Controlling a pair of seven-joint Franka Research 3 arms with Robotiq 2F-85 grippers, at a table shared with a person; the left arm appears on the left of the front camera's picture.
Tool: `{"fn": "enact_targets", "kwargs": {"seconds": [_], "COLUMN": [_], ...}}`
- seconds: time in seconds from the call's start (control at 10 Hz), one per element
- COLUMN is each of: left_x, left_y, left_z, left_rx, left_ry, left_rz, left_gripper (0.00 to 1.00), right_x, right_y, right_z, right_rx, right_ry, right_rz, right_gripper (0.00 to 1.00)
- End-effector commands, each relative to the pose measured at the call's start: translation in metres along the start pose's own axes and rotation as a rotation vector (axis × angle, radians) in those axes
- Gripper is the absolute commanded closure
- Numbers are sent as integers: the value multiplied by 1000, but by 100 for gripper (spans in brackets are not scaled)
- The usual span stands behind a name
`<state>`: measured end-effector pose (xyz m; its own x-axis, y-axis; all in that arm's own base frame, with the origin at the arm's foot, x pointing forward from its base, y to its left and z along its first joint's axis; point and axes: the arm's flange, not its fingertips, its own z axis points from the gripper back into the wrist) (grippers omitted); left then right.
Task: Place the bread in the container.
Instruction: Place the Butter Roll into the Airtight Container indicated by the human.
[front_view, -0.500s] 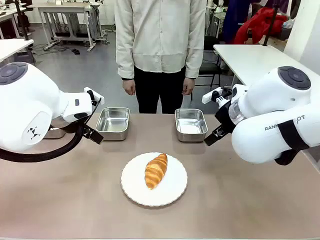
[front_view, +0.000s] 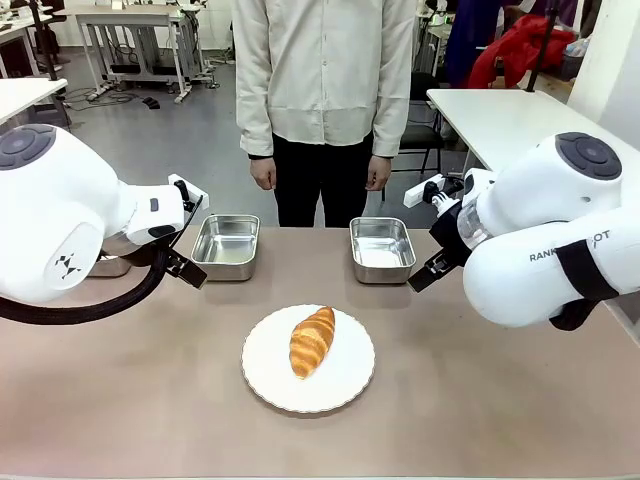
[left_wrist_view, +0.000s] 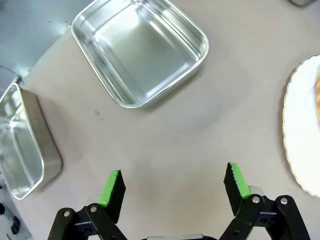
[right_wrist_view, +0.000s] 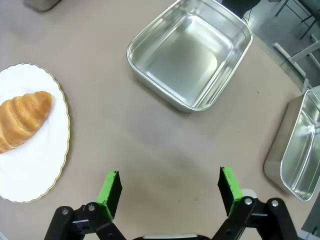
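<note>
The tan table (front_view: 140, 400) bears a scalloped white plate (front_view: 265, 382) between the claws, and four steel pans: one pan (left_wrist_view: 140, 50) ahead of the left claw (left_wrist_view: 174, 174), a second pan (left_wrist_view: 20, 145) at its left, a third pan (right_wrist_view: 190, 52) ahead of the right claw (right_wrist_view: 169, 174), a fourth pan (right_wrist_view: 300, 155) at its right

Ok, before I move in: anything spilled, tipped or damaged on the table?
Nothing stands out. The bread lies whole on the white plate. The left pan and right pan sit upright and empty. The left gripper and right gripper are open above the table.

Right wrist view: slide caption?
Open right gripper over table; bread on white plate, empty steel pan ahead.
</note>
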<state>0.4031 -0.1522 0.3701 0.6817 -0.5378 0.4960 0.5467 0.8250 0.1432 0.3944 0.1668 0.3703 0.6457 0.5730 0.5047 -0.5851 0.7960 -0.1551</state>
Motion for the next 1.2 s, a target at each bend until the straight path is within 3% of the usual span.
{"fn": "enact_targets", "kwargs": {"seconds": [0.0,0.4,0.5,0.7,0.9,1.1], "left_x": [0,0,11,37,53,41], "left_y": [0,0,12,51,99,165], "left_z": [0,0,16,57,84,99], "left_rx": [-1,0,-39,-56,-198,-367], "left_ry": [0,0,-2,-35,-24,-44], "left_rz": [1,-1,-16,11,-1,-33], "left_gripper": [0,0,0,0,0,0], "right_x": [0,0,11,29,36,20], "right_y": [0,0,-13,-47,-87,-134], "right_z": [0,0,25,82,122,151], "right_rx": [0,0,2,-11,76,159], "right_ry": [0,0,-13,-38,-50,-102], "right_rz": [-1,0,7,-31,-24,12], "right_gripper": [0,0,0,0,0,0]}}
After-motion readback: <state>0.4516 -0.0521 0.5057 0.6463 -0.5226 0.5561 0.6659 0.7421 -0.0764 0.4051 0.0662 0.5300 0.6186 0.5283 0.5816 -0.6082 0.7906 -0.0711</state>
